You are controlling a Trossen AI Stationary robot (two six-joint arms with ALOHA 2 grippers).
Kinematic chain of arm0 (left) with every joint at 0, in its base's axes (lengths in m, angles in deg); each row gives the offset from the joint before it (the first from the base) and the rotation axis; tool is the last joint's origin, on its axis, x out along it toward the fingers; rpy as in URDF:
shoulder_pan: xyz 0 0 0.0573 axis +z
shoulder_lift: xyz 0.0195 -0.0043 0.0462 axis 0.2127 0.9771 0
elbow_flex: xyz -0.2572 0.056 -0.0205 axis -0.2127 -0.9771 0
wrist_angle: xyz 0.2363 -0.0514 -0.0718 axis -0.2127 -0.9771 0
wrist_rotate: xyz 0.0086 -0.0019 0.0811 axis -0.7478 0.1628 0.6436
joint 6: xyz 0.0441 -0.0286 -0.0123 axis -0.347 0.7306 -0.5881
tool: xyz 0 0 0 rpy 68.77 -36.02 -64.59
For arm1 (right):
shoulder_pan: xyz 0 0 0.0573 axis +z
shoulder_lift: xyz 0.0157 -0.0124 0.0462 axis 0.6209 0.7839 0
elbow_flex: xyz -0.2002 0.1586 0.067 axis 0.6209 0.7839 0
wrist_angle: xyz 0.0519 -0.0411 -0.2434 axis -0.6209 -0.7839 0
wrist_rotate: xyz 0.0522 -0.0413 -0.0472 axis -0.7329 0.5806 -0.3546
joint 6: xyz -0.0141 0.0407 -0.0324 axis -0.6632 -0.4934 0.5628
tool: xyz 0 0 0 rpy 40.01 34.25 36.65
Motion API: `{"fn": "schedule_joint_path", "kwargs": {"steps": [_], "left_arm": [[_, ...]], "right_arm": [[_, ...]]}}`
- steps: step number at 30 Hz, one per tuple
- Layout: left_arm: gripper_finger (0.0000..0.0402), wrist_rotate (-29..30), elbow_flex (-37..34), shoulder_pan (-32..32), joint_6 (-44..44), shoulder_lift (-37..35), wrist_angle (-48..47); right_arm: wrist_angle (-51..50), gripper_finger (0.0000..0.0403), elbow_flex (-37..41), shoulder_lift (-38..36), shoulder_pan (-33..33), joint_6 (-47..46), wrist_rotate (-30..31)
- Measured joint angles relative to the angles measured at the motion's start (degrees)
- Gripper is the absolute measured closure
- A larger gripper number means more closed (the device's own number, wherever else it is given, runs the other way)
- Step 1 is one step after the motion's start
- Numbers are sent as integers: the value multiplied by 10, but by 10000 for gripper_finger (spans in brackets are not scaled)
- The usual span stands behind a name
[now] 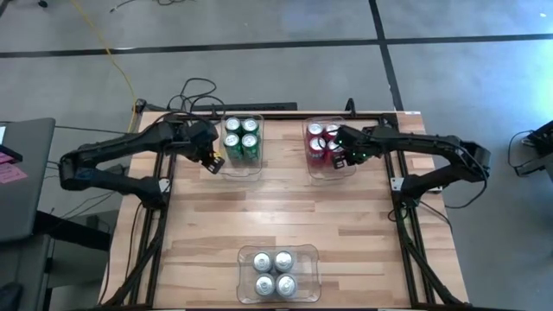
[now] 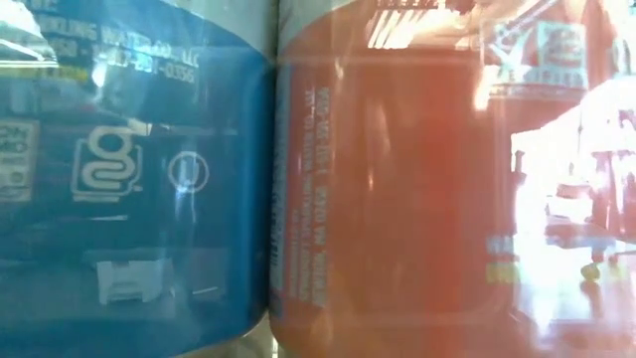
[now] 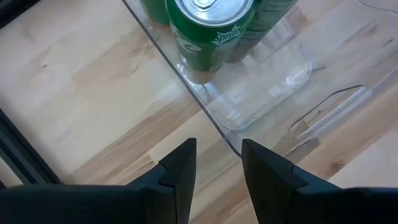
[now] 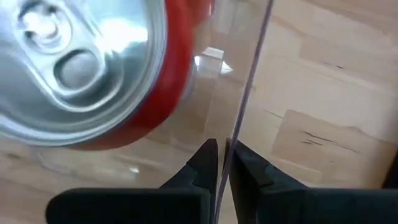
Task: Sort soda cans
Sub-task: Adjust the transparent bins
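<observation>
Gripping the wall of the clear bin point(image 4: 249, 74) holding red cans point(image 1: 321, 142), right gripper point(image 4: 221, 163) clamped; left gripper point(image 3: 217, 165) slightly apart, empty, beside green cans point(image 1: 241, 136). Risk: tipping cans if dragged abruptly.

wood, clear plastic and shiny metal — a bench of mixed finishes

the bench point(image 1: 276, 207) is pale wood in joined strips, smooth with a soft matt sheen and visible grain. the bins point(image 1: 278, 275) are clear glossy plastic that catches glare, and the wall of one point(image 4: 252, 74) shows as a thin transparent sheet. the green cans point(image 1: 241, 138), red cans point(image 1: 323, 143) and silver cans point(image 1: 273, 273) have bright bare-metal tops — the printed sides look smooth and glossy. the left claw point(image 3: 217, 171) and right claw point(image 4: 222, 165) are dark matt plastic, and the floor point(image 1: 259, 26) is dull grey, like concrete.
</observation>
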Motion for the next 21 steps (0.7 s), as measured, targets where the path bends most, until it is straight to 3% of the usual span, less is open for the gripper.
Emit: {"fn": "schedule_joint_path", "kwargs": {"steps": [13,21], "left_arm": [[278,7,0,-4,-24,0,4],[278,7,0,-4,-58,0,8]], "right_arm": [[-7,349,37,-44,-13,-44,11],[-12,349,37,-54,29,-93,2]]}}
